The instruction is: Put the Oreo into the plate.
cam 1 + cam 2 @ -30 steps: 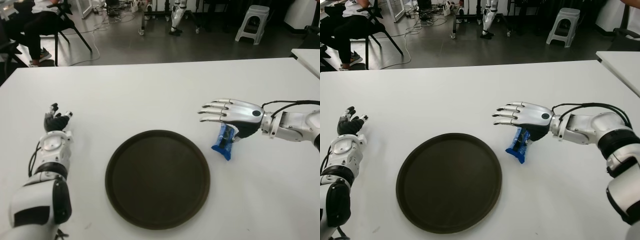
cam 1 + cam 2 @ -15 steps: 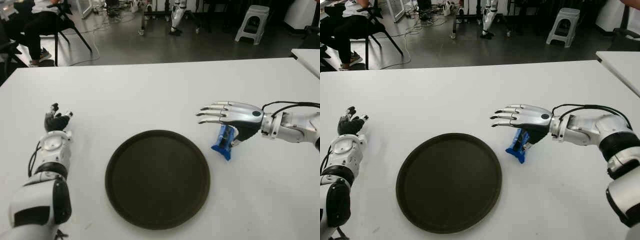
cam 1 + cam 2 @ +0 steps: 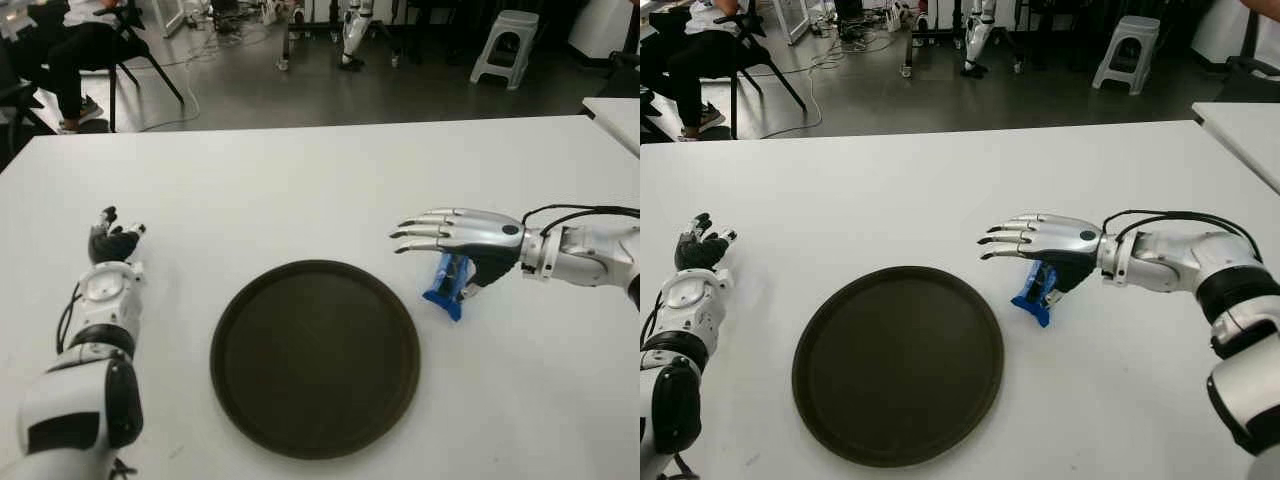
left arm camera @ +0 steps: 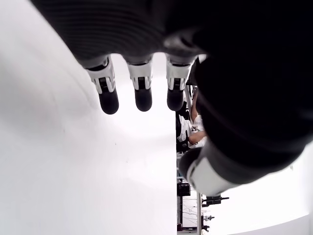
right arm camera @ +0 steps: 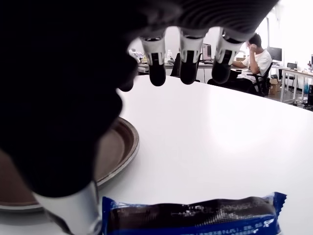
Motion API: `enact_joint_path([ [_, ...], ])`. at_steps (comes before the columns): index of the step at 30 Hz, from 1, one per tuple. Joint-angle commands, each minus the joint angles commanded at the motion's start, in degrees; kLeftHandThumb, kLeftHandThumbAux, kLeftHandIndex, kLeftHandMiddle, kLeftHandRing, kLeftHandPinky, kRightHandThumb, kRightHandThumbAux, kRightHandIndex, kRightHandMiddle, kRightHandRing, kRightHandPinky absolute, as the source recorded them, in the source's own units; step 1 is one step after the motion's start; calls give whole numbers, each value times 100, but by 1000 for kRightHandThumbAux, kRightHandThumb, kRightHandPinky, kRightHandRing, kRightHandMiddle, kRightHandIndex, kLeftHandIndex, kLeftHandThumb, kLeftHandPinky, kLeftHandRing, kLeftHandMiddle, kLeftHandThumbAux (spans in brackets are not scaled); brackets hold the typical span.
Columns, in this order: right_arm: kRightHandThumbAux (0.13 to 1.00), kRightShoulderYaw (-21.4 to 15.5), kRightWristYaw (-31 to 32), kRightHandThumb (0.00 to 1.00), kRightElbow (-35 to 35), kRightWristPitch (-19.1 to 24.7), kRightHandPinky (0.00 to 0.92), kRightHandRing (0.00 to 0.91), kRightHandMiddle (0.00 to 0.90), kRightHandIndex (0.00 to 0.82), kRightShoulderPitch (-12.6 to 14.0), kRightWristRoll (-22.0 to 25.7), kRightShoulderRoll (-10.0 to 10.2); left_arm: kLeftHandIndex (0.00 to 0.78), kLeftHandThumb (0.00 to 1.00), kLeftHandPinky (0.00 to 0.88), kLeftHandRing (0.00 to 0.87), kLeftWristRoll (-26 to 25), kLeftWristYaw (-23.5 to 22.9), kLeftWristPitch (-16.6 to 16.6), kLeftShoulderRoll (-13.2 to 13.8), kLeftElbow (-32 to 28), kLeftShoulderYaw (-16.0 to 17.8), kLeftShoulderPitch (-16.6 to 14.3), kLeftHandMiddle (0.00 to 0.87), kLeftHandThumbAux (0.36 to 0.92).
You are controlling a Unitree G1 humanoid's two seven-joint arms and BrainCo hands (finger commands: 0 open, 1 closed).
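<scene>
White table (image 3: pixel 300 190) in an open workroom; grey floor behind it with a stool (image 3: pixel 505 45) and a seated person (image 3: pixel 60 50) at the far left.

Oreo pack (image 3: pixel 446 284), blue wrapper, lies on the table just to the right of the plate (image 3: pixel 315 358), outside its rim. Plate is dark, round, holding nothing.

Right hand (image 3: pixel 462 240) is directly over the pack, palm down, fingers (image 3: pixel 420 233) extended and spread toward the plate, not closed on it. In the right wrist view the thumb (image 5: pixel 73 210) sits beside one end of the wrapper; contact cannot be confirmed.

Left hand (image 3: pixel 110 243) shows well left of the plate, fingers loosely extended, holding nothing.
</scene>
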Motion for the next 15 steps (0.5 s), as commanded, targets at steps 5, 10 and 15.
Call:
enact_joint_path([
  [5, 851, -33, 112, 0, 137, -108, 0, 0, 0, 0, 7, 73, 20, 0, 0, 45, 12, 5, -3, 31, 11, 5, -3, 0, 5, 832],
  [10, 855, -40, 108, 0, 307, -175, 0, 0, 0, 0, 23, 56, 37, 0, 0, 38, 8, 11, 4, 54, 24, 12, -4, -6, 4, 810],
  [15, 853, -65, 93, 0, 430, -114, 0, 0, 0, 0, 61, 33, 89, 0, 0, 50, 14, 15, -13, 55, 31, 13, -5, -3, 7, 814],
])
